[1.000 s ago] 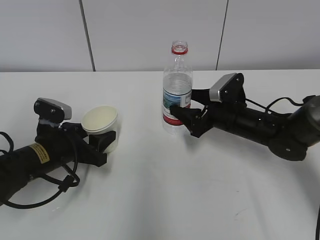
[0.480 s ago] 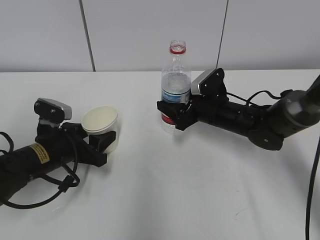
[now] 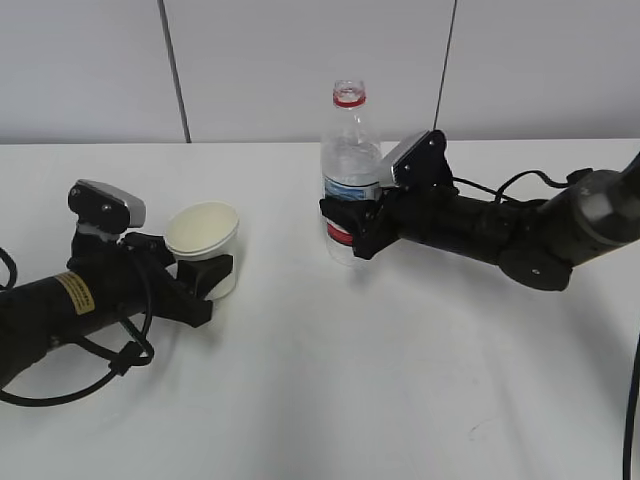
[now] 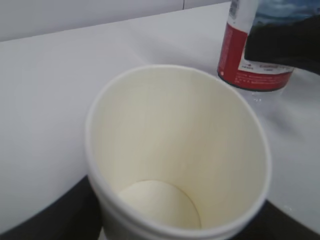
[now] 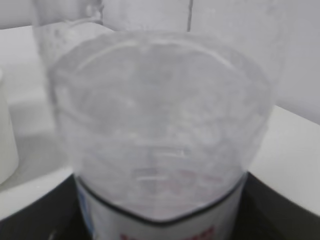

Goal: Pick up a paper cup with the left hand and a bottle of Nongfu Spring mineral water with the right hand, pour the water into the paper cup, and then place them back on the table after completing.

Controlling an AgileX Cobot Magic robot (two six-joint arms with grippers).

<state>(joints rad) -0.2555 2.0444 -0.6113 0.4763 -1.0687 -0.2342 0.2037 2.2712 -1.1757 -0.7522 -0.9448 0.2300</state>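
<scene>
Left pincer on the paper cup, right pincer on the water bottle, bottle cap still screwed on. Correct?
Not quite: the bottle has no cap. The exterior view shows an open neck with only the red ring. The rest holds: left pincer on the paper cup, right pincer on the bottle.

An empty cream paper cup (image 3: 203,244) sits upright at left. Right of it, a clear uncapped bottle (image 3: 349,180) with red neck ring and red-blue label stands upright, partly filled.

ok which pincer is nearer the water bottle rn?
Right. The right pincer is clamped around the bottle at its label. The left pincer sits well to the bottle's left, gripping the paper cup.
</scene>
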